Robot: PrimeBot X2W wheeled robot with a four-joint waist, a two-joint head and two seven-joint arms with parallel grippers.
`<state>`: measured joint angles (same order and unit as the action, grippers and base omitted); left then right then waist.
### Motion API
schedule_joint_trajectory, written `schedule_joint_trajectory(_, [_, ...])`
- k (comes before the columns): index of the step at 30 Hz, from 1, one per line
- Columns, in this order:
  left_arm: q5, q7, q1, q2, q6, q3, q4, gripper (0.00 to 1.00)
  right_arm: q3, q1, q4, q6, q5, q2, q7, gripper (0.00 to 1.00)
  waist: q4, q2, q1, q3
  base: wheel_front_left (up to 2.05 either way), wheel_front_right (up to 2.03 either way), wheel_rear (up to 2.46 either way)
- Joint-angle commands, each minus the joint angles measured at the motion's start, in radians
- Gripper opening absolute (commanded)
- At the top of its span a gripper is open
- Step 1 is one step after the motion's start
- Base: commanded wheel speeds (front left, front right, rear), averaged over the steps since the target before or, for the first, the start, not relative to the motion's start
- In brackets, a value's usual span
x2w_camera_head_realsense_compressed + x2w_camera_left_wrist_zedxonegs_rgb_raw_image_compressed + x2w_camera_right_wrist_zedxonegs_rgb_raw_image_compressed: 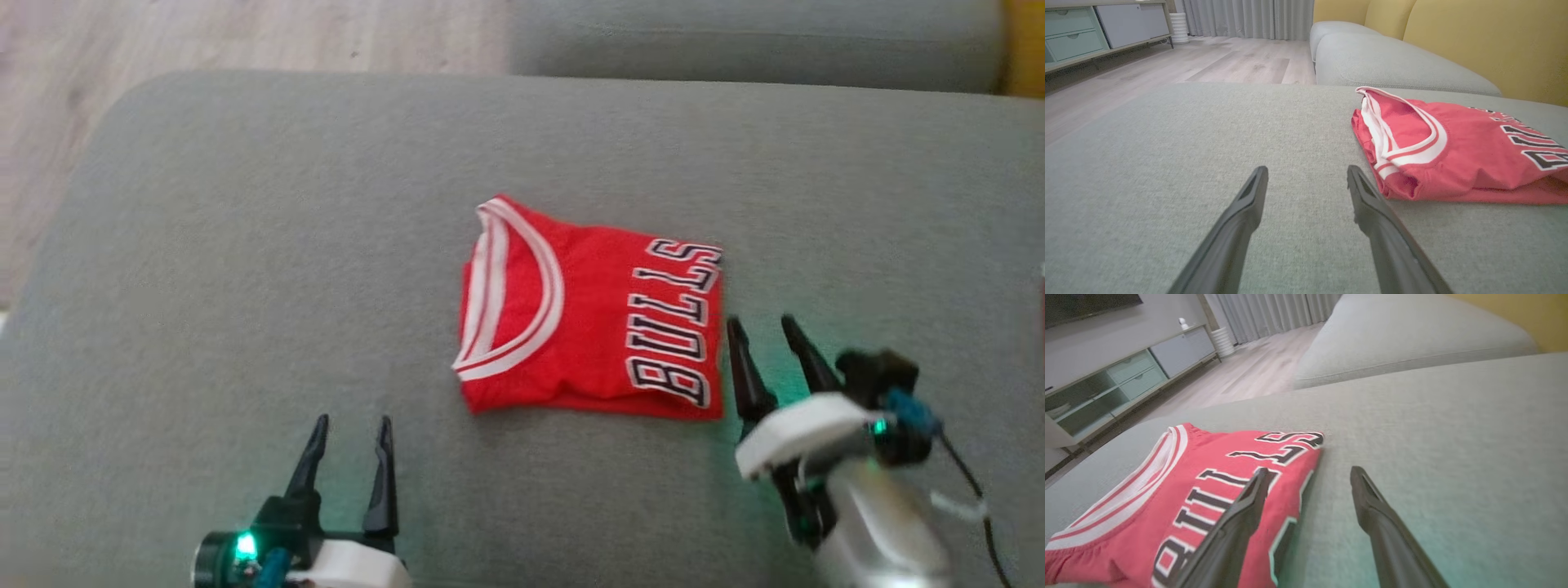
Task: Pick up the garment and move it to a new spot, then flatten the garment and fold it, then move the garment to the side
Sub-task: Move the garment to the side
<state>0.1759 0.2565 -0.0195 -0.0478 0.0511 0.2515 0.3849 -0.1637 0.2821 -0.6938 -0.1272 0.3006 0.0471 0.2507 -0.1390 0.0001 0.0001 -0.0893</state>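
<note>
1 red jersey (588,314), folded on grey sofa cushion (245,245), apparently only the sideways move left; left hand (353,420) and right hand (760,320) spread wide, empty.

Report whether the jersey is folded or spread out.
Folded: the jersey lies as a compact block, layers stacked at its near edge.

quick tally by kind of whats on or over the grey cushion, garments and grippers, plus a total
Garments: 1, the folded red jersey
Grippers: 2, the left gripper and the right gripper, both open and holding nothing
Total: 3
</note>
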Motion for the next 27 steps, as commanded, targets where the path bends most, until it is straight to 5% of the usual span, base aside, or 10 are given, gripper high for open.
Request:
schedule_joint_trajectory(1, [0.005,0.005,-0.034,-0.002,-0.005,-0.018,-0.018,1.00,-0.034,0.057,-0.013,-0.003,0.002,0.003,0.008,1.00,-0.051,-0.0001,-0.0001,-0.029,0.00,0.00,0.00])
schedule_joint_trajectory(8, [0.035,0.005,-0.045,-0.002,-0.004,-0.011,-0.014,1.00,-0.019,0.163,-0.247,-0.003,0.013,0.003,-0.045,1.00,-0.134,-0.0001,-0.0001,-0.061,0.00,0.00,0.00])
schedule_joint_trajectory(9, [0.034,0.005,-0.048,-0.002,-0.005,-0.011,-0.016,1.00,-0.012,0.171,-0.275,-0.003,0.010,0.003,-0.045,0.74,-0.138,-0.0001,-0.0001,-0.063,0.00,0.00,0.00])
schedule_joint_trajectory(10, [0.033,0.005,-0.049,-0.002,-0.004,-0.012,-0.019,1.00,-0.009,0.176,-0.296,-0.003,0.008,0.003,-0.041,0.27,-0.140,-0.0001,-0.0001,-0.063,0.00,0.00,0.00])
schedule_joint_trajectory(11, [0.032,0.005,-0.049,-0.002,-0.003,-0.013,-0.022,1.00,-0.014,0.180,-0.307,-0.003,0.014,0.003,-0.035,0.00,-0.139,-0.0001,-0.0001,-0.063,0.00,0.00,0.00])
schedule_joint_trajectory(21, [0.022,0.005,-0.039,-0.002,-0.022,-0.003,-0.039,1.00,-0.070,0.174,-0.245,-0.003,0.086,0.003,0.010,0.00,0.064,-0.0001,-0.0001,-0.027,0.00,0.00,0.00])
schedule_joint_trajectory(27, [0.020,0.005,-0.084,-0.002,-0.037,0.040,-0.045,1.00,-0.100,0.140,-0.126,-0.003,0.107,0.003,0.011,0.00,0.321,-0.0001,-0.0001,-0.032,0.00,0.00,0.00])
